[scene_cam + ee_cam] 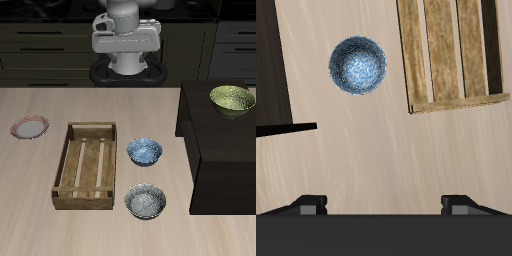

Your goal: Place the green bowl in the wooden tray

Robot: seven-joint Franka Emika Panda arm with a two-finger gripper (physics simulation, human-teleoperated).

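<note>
Exterior view | green bowl: olive, speckled pale inside, upright on black surface | gripper jaws wide, empty

- small round olive-green bowl, speckled pale-green inside
- rectangular light-brown wooden tray (slatted bottom)
- blue patterned bowl
- grey-white speckled bowl
- pink-rimmed plate
</note>
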